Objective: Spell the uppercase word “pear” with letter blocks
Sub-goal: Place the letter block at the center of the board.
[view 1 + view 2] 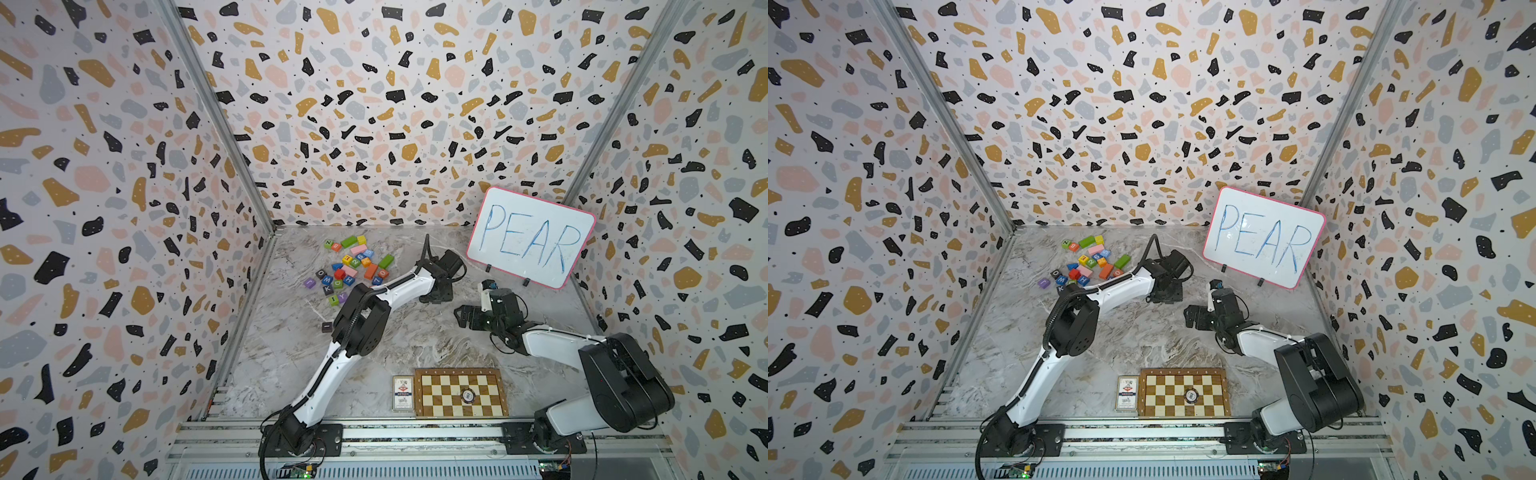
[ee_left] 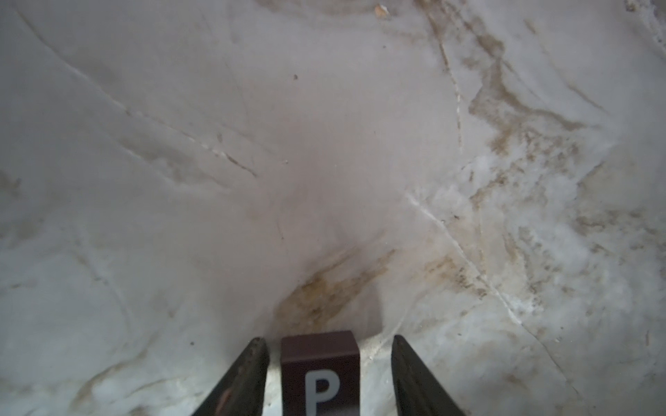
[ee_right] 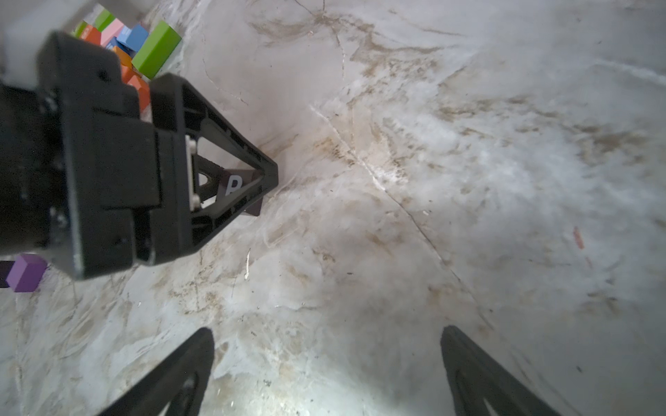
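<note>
Left gripper: jaws parted, straddling the dark P block with a gap on each side, so no grip. The block sits on the marble table, mid-table, well apart from the block pile at the far left. The yellow E block lies in that pile. Right gripper: spread wide, empty, above bare marble nearby.

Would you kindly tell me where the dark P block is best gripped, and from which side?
Grip the P block across the two flat faces flanking its letter, coming down from above. It is a cube sitting flat on the marble table, and the left end effector straddles it, open, with a gap on each side, so closing there should likely seat squarely.
</note>
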You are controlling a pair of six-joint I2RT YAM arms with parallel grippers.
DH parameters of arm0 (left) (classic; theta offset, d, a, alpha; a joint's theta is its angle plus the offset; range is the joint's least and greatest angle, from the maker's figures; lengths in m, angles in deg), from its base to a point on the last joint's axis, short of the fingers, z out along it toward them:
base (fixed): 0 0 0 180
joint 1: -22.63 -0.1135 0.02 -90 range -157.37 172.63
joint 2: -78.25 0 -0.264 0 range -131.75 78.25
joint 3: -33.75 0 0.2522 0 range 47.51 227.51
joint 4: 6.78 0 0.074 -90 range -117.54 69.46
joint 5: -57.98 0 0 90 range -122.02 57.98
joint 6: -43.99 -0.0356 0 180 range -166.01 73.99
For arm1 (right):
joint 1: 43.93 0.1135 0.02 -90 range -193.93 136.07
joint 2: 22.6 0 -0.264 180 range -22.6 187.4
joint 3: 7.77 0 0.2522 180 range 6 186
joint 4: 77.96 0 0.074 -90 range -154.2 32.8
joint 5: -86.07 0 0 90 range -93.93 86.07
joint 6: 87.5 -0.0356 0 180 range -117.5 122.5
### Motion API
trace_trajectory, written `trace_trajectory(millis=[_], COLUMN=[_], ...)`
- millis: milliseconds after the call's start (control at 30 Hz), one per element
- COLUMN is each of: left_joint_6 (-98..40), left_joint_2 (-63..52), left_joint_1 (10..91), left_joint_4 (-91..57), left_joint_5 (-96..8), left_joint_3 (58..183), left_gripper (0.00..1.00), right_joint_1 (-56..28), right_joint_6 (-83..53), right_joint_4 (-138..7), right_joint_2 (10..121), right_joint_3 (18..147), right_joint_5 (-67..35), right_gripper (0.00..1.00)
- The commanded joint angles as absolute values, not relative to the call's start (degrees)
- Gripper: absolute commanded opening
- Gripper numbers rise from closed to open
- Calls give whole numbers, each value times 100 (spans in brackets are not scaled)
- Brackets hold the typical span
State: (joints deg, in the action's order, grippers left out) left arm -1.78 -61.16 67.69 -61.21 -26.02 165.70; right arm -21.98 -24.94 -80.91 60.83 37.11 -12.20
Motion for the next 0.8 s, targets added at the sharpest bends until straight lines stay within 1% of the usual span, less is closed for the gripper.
trace_trajectory(millis=[0, 133, 500, 767], left_joint_6=[-155, -82, 56, 93], left_joint_2=[-5974, -5869, -5846, -5801], left_joint_1=[6773, 6776, 6846, 6886], left_joint_4=[-6165, -6031, -5939, -5952], left_joint_5=[-2694, -2824, -3041, -3018], left_joint_3=[16403, 16239, 16220, 16179], left_gripper=[58, 58, 48, 47], right_joint_1=[-2222, -2229, -2275, -2284], right_joint_6=[-2545, -2556, -2554, -2557], right_joint_4=[-8019, -8010, -7975, -7975], right_joint_2=[5891, 5898, 5808, 5755], right_joint_3=[3711, 3702, 3667, 3641], right_joint_5=[-1158, -1136, -1087, -1083], right_gripper=[100, 100, 99, 100])
